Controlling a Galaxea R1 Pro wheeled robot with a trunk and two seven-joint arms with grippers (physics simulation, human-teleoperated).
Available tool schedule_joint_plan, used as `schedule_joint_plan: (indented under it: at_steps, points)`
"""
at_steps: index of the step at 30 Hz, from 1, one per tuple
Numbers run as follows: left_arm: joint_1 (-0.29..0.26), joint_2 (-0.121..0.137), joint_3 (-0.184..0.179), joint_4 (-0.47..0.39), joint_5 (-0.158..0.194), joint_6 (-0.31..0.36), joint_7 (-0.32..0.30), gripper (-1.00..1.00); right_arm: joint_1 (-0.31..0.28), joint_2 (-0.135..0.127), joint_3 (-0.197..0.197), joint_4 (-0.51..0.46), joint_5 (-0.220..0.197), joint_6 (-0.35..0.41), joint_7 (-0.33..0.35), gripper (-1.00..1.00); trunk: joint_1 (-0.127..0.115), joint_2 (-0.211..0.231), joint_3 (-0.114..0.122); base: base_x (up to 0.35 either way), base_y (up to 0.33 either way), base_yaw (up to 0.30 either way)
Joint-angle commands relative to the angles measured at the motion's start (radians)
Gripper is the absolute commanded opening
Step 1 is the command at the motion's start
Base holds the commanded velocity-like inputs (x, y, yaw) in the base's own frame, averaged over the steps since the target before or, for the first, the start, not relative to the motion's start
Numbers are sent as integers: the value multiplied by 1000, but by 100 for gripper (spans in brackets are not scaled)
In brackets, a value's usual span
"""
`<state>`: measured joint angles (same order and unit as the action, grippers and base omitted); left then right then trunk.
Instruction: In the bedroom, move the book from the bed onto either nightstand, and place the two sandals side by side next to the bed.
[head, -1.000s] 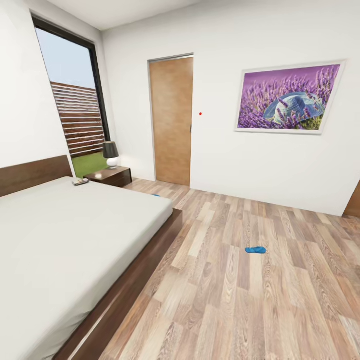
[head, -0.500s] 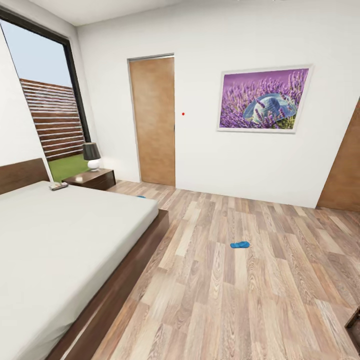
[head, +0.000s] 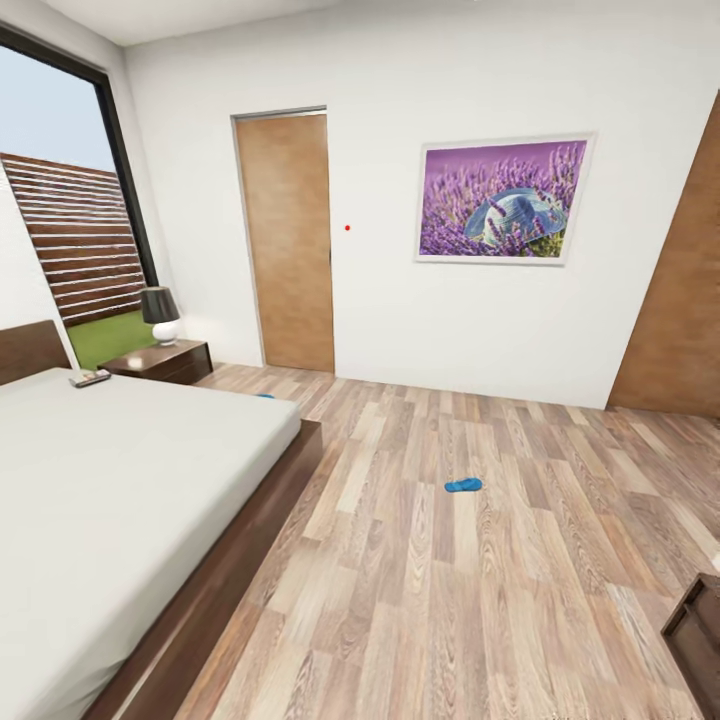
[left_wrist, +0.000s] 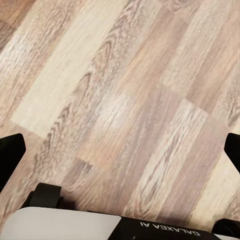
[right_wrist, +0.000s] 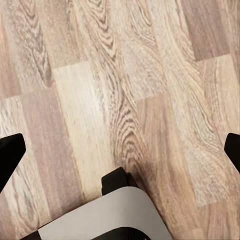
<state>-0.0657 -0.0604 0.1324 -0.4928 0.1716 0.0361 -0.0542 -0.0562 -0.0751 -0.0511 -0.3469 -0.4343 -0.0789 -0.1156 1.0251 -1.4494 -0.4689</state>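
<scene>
The book (head: 88, 378) lies on the far corner of the bed's (head: 120, 480) grey mattress, near the headboard. Just beyond that corner stands a dark nightstand (head: 185, 360). One blue sandal (head: 463, 485) rests on the open plank floor to the right of the bed. A sliver of blue, the other sandal (head: 265, 396), peeks out behind the bed's far foot corner. My left gripper (left_wrist: 120, 150) hangs open over bare floor planks, and so does my right gripper (right_wrist: 120, 150); nothing is between the fingers of either.
A black-shaded lamp (head: 160, 313) stands on the nightstand. A light-brown door (head: 287, 240) and a lavender picture (head: 500, 200) are on the far wall. A brown panel (head: 675, 300) stands at right, a dark furniture corner (head: 700, 630) at bottom right.
The whole head view has shifted: the camera turned right, so bed, door and sandal sit further left in the picture. The dark furniture corner has come into view.
</scene>
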Motion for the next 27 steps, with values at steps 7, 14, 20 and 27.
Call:
schedule_joint_plan:
  at_steps: [7,14,20,27]
  points:
    - [0,-1,6,-1,9,4,-6,100,-1,0,2,0,-11,-4,-1,100,0,-1,-1,0,0,-84]
    - [0,-1,6,-1,9,4,-6,100,-1,0,3,0,-11,-4,-1,100,0,-1,-1,0,0,-77]
    - [0,-1,6,-1,9,4,-6,100,-1,1,4,0,-11,-4,-1,100,0,-1,-1,22,0,-99]
    - [0,-1,6,0,9,4,-6,100,-1,1,4,0,-11,-4,0,100,0,-1,-1,92,35,-135]
